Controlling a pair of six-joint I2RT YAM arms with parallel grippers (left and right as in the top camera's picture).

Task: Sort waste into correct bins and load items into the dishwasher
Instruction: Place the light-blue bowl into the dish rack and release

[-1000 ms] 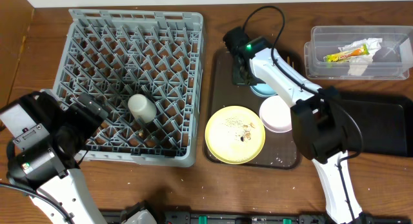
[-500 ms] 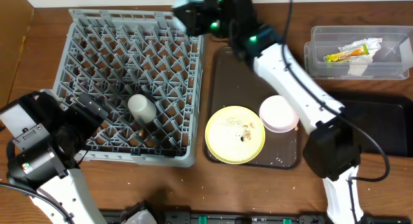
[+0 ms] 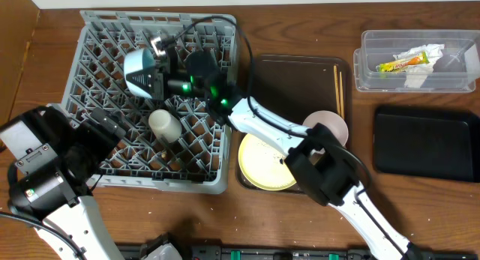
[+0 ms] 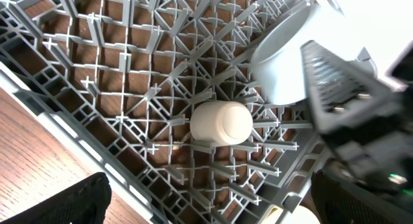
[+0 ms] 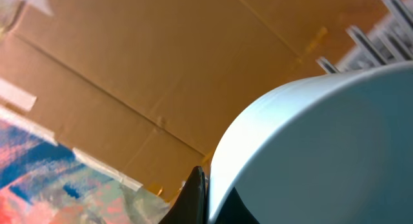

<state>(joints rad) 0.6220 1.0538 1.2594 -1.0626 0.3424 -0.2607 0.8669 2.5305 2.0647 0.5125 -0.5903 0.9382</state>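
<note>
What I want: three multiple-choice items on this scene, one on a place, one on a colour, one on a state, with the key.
1. Where is the cream cup? A in the dish rack; B in the clear tub; C in the black bin.
2. What colour is the plate on the brown tray? A red; B yellow; C green.
3. The right gripper is: A open and empty; B shut on chopsticks; C shut on the light-blue bowl.
Key: 1A, the cup lies among the rack's pegs; 2B, the overhead view shows it yellow; 3C, it pinches the bowl's rim over the rack.
</note>
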